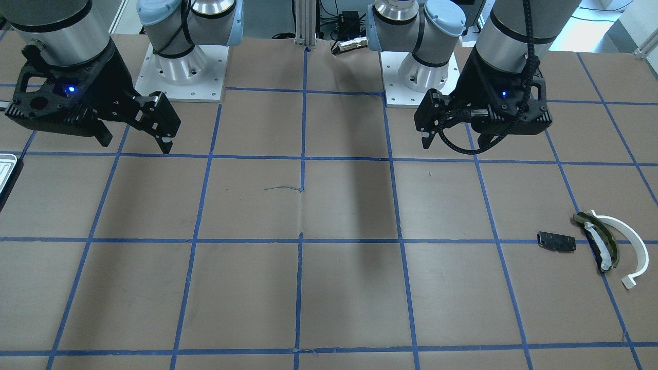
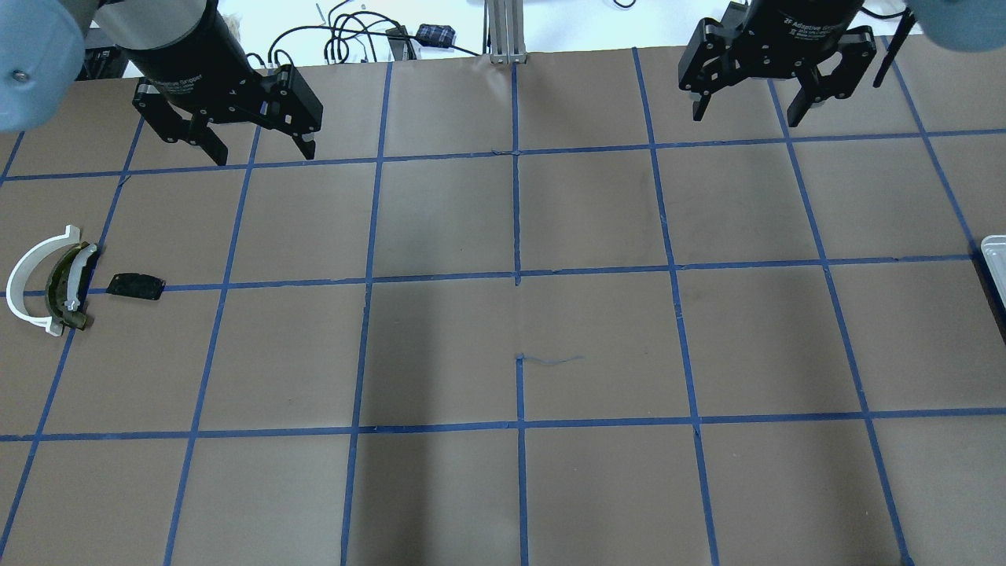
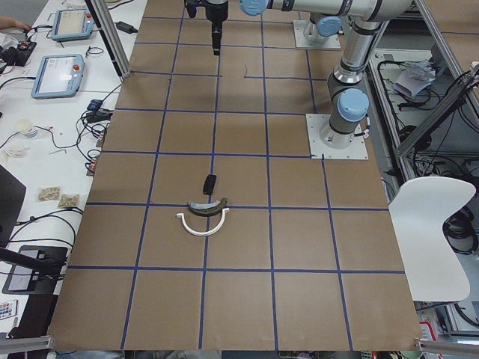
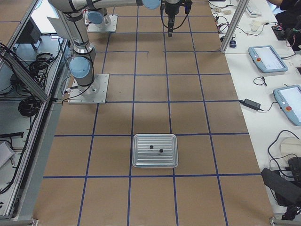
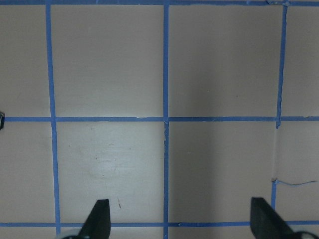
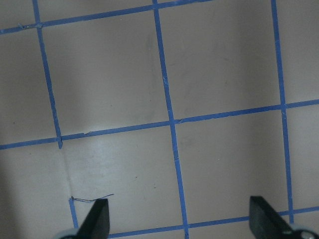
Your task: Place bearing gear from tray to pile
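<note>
**Pick not yet begun: both claws empty, gear in tray**

The opening step is judged to be in hand, since nothing has been picked. The right claw (image 2: 745, 114) is held high above the counter (image 2: 519, 487). Its fingers are spread wide and nothing is gripped between them. The left claw (image 2: 262, 151) is held at a like height, equally wide open and equally empty. Only bare counter is shown between the fingertips in both wrist views.

The tray (image 4: 141, 157) is set well apart from the right claw, out beyond its outer side at the counter's end. A gear (image 4: 161, 151) is seen on the tray floor, with a second gear (image 4: 151, 147) near it but not touching. The pile (image 3: 206, 208) is laid well apart from the left claw, beyond its outer side at the opposite end. It is made up of a white arc (image 2: 23, 283), an olive piece (image 2: 56, 295) touching it, and a black plate (image 2: 135, 285) just beside these.

The right claw, being nearer the tray, is judged the one to be sent. It would have to be carried outward over the tray, lowered and centred on one gear. Its spread would have to be closed down a great deal, the gear being far smaller than a finger. An off-centre closing could knock the gear aside. With tray and pile at opposite ends, a long carry or a hand-over would then be called for.
</note>
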You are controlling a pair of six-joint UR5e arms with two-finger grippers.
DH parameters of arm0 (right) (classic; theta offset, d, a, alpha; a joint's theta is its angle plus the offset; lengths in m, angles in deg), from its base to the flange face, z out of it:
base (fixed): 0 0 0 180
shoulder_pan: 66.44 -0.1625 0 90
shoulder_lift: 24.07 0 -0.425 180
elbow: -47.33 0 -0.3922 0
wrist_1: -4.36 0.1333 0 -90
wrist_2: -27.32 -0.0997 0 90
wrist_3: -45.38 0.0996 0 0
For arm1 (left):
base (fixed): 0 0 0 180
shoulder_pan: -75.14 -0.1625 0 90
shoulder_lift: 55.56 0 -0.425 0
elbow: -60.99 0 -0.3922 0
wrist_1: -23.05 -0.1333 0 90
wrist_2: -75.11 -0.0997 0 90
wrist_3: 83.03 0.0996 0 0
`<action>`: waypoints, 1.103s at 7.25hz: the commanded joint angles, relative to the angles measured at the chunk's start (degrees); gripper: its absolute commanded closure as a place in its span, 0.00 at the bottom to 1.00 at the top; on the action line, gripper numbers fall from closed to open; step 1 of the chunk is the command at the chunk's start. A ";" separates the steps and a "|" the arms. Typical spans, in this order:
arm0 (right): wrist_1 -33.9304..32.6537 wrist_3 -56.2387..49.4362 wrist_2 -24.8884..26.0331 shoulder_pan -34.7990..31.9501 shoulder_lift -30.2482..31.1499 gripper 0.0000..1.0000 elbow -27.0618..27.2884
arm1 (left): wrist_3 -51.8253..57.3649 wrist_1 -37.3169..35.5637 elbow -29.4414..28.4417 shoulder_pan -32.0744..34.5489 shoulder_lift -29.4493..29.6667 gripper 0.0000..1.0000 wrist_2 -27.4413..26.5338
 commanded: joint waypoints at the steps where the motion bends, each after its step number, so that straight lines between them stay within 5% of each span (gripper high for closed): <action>1: 0.17 -0.02 0.05 0.00 0.09 0.00 0.12 | 0.12 0.24 0.85 0.17 -0.14 0.00 -0.25; 8: 0.09 -0.81 0.48 0.78 -0.26 0.00 -0.58 | 0.56 0.25 1.21 0.17 -1.28 0.00 -0.52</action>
